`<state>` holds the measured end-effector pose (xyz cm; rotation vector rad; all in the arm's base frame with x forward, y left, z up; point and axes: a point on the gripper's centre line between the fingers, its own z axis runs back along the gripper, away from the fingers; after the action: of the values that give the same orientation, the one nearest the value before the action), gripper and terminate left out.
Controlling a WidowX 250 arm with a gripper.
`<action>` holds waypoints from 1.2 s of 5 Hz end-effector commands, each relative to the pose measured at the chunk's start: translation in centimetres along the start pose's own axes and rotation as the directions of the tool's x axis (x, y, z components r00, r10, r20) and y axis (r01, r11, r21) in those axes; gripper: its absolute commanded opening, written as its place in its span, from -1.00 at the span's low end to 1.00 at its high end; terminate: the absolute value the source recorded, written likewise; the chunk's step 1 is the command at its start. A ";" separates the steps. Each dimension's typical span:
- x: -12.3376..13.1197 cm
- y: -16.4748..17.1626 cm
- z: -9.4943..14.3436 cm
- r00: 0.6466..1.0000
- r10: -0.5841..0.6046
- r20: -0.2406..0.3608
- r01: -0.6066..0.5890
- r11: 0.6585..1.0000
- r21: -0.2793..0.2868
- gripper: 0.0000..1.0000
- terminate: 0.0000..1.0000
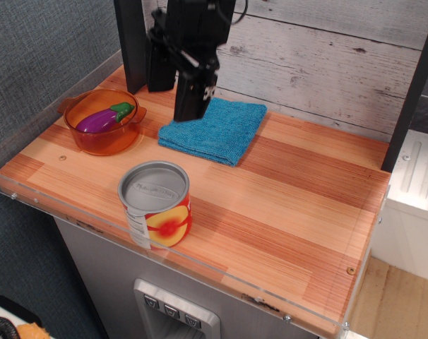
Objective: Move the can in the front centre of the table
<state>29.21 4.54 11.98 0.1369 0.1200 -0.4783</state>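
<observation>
The can (156, 204) I was sent for stands upright near the front edge of the table (292, 205), left of centre. It is short and wide, with a grey metal lid and a white label showing a red-yellow peach. The table is striped orange-brown and pale planks with a clear acrylic rim.

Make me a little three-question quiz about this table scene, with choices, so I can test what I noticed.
1. Where does the can stand?
A. near the front edge
B. on the blue cloth
C. inside the bowl

2. What colour is the toy in the orange bowl?
A. yellow
B. purple
C. white

3. What is the gripper doing?
A. squeezing the can
B. holding the cloth
C. raised, holding nothing

Answers: 1 A, it sits just behind the table rim; 2 B, a purple eggplant; 3 C, open above the blue cloth, clear of the can.
</observation>
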 end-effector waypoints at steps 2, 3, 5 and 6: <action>2.5 0.1 5.3 0.788 0.523 0.324 -0.548 0.836 -0.016 1.00 -1.00; 3.1 0.8 5.8 0.753 0.545 0.368 -0.576 0.817 -0.030 1.00 -1.00; 5.2 1.4 5.8 0.752 0.529 0.393 -0.545 0.835 -0.082 1.00 -1.00; 5.2 1.4 5.8 0.752 0.529 0.393 -0.545 0.835 -0.082 1.00 -1.00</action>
<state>34.74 2.29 15.07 0.1010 -0.2846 0.0711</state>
